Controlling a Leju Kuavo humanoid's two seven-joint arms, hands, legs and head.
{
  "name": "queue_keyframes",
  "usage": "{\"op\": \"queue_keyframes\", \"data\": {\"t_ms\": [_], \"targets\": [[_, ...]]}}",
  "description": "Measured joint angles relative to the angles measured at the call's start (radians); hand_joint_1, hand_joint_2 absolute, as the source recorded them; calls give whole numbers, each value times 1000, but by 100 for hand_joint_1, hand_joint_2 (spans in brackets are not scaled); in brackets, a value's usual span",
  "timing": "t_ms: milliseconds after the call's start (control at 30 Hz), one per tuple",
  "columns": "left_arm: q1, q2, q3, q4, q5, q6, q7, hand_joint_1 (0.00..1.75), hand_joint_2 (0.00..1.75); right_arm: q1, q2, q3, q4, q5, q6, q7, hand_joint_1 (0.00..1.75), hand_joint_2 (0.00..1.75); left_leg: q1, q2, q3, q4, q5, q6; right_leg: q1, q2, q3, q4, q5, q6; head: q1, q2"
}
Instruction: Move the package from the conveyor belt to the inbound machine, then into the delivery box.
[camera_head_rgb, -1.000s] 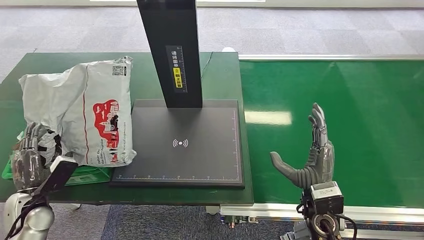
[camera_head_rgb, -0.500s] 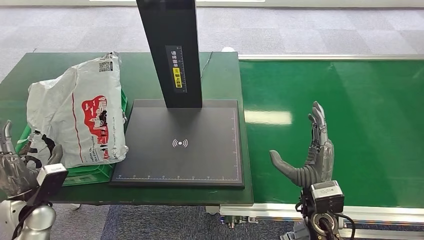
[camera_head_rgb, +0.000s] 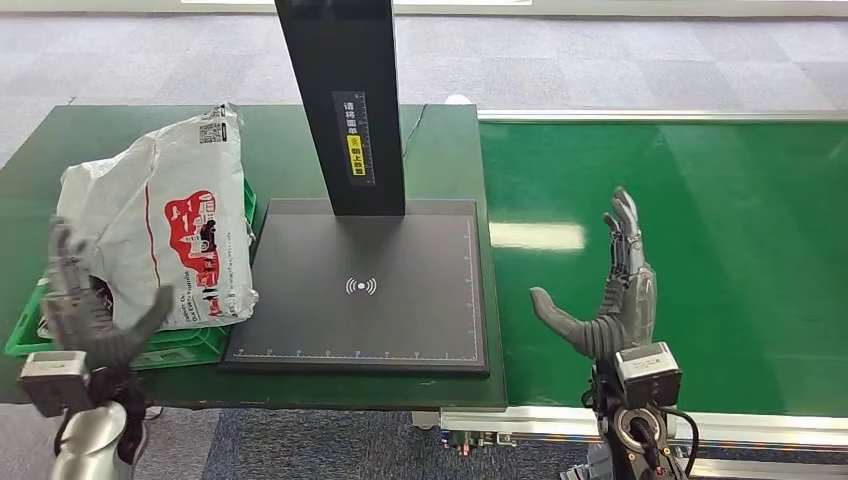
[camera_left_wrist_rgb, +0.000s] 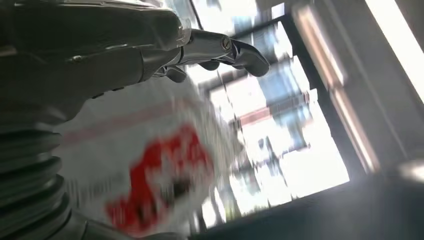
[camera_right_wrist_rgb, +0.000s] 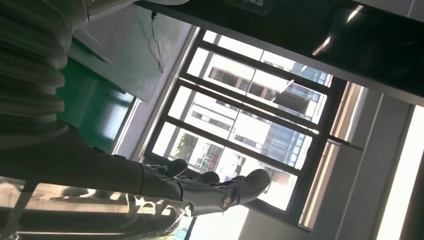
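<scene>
The package (camera_head_rgb: 165, 220), a crumpled white mailer bag with a red print, lies in the green delivery box (camera_head_rgb: 120, 345) at the table's left end, leaning up over the box's far side. My left hand (camera_head_rgb: 90, 310) is open in front of the bag, fingers spread, holding nothing. The left wrist view shows the bag (camera_left_wrist_rgb: 150, 170) blurred beyond the fingers (camera_left_wrist_rgb: 225, 50). My right hand (camera_head_rgb: 615, 300) stands open and upright over the green conveyor belt (camera_head_rgb: 700, 200), empty. The inbound machine's black plate (camera_head_rgb: 360, 285) and its post (camera_head_rgb: 345, 100) stand between the two hands.
The dark green table (camera_head_rgb: 440, 150) carries the machine and the box. The belt's metal rail (camera_head_rgb: 660, 115) runs along its far side. Grey carpet floor (camera_head_rgb: 600, 50) lies beyond.
My left hand moved away from the package, which settled left into the green box. The hand then came back up in front of it, open. My right hand shifted slightly left.
</scene>
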Motion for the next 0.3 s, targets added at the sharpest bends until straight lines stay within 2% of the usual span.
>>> {"op": "queue_keyframes", "data": {"t_ms": [67,133,200,300], "targets": [[-31,-20,-67,52,-19,-160,0,0,175,-22,-1,15,22,17,22,23,0,175,0,0,0,0,0,0,0,0,0,0,1,0,0,0],[-62,-53,-130,109,-22,-261,5,0,175,-44,-1,32,47,32,50,45,0,175,-1,0,0,0,0,0,-1,0,0,0,1,1,0,0],[-87,-90,-184,168,-10,-312,13,0,175,-75,1,50,80,37,82,63,0,175,-1,0,0,1,0,1,-1,0,0,0,1,1,0,0],[-103,-127,-242,232,3,-327,18,0,175,-115,3,71,125,35,110,75,0,175,-1,0,0,1,0,1,-1,0,0,0,1,1,0,0]]}}
